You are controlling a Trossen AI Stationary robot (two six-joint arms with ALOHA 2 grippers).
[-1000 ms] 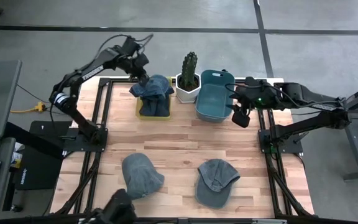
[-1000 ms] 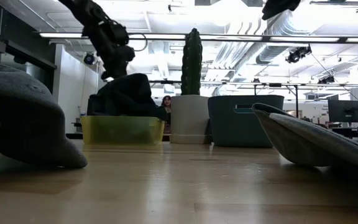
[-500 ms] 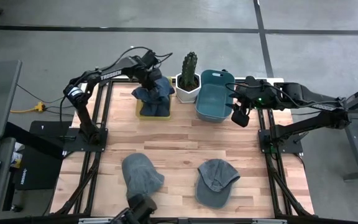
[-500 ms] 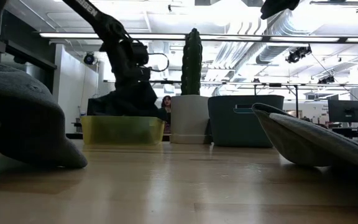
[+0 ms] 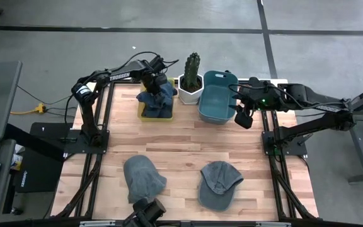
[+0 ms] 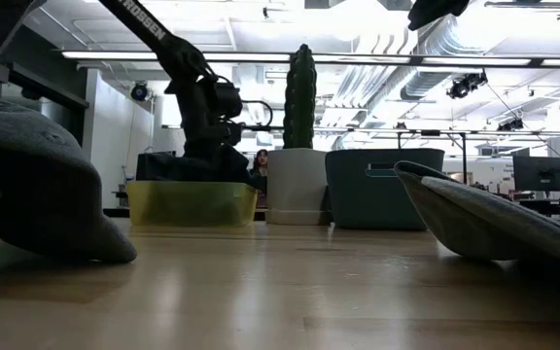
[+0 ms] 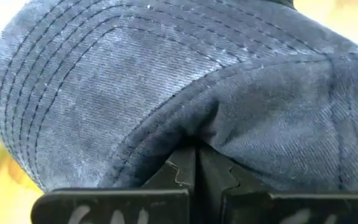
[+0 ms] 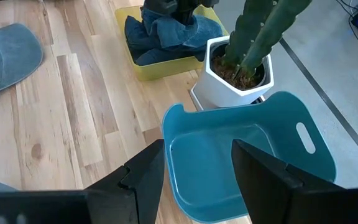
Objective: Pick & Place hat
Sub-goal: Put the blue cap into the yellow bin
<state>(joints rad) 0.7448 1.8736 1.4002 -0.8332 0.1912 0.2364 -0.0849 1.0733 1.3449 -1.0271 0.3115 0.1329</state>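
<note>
Left tool [image 7: 196, 163] is clamped on a fold of the denim hat [image 5: 155, 99] in the yellow bin [image 5: 142, 111]. Soft, light, floppy; pinch seam or brim. Right tool [image 8: 194, 171] hangs apart over the blue tub [image 8: 253, 155].

White lettering runs along the left arm [image 5: 115, 77]: the low view shows the ending "SSEN" on its link [image 6: 149, 21], while from above the word reads "TROSSEN". In the left wrist view, pale marks on the dark bar below the fingers [image 7: 185, 171] are cut off and unreadable. No other text can be read
</note>
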